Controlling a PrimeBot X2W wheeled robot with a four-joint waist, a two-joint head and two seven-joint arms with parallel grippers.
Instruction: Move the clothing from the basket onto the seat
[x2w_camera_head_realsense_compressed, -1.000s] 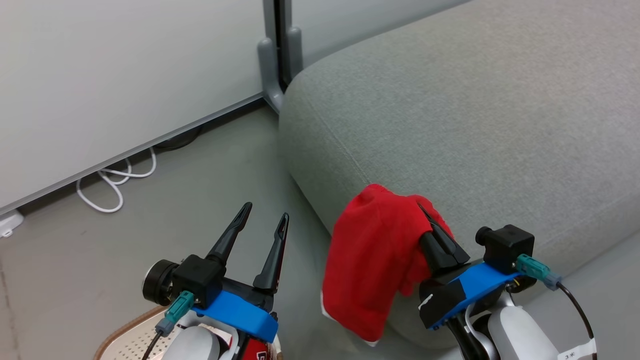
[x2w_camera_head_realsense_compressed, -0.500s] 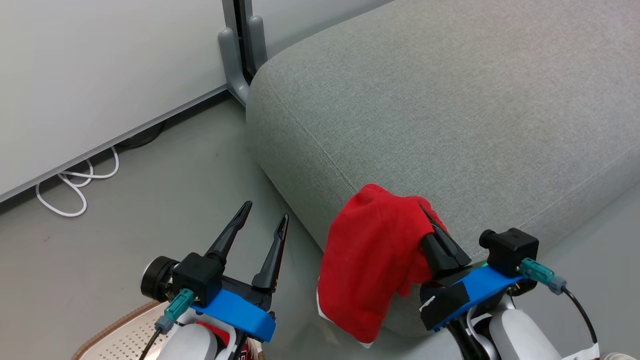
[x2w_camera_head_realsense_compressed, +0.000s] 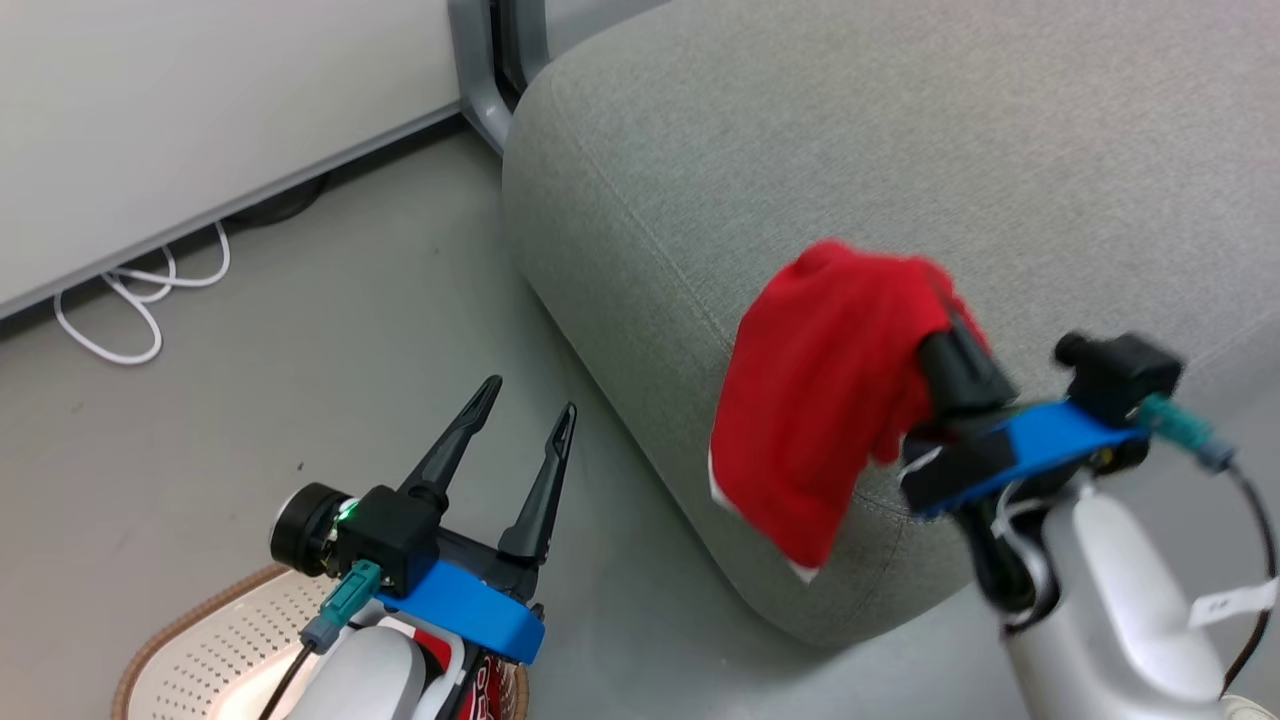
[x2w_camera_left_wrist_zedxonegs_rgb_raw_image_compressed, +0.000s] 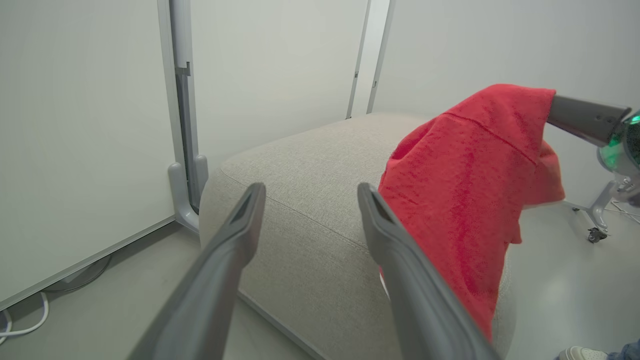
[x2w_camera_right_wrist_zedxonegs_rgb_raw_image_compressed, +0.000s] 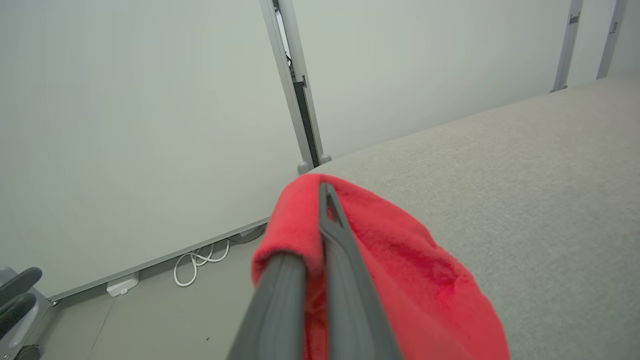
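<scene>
Hovering above the basket, the left gripper has its 2 fingers spread apart and empty, with a second red piece showing behind them under the wrist. Right of those fingers, the right gripper is clenched on a red garment, which drapes from its fingertips before the near corner of the seat; contact with the cushion is unclear. Beyond the fingertips, a white cable lies against the wall panel.

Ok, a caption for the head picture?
Right tool holds a red garment at the seat edge; left tool open by the basket.
</scene>
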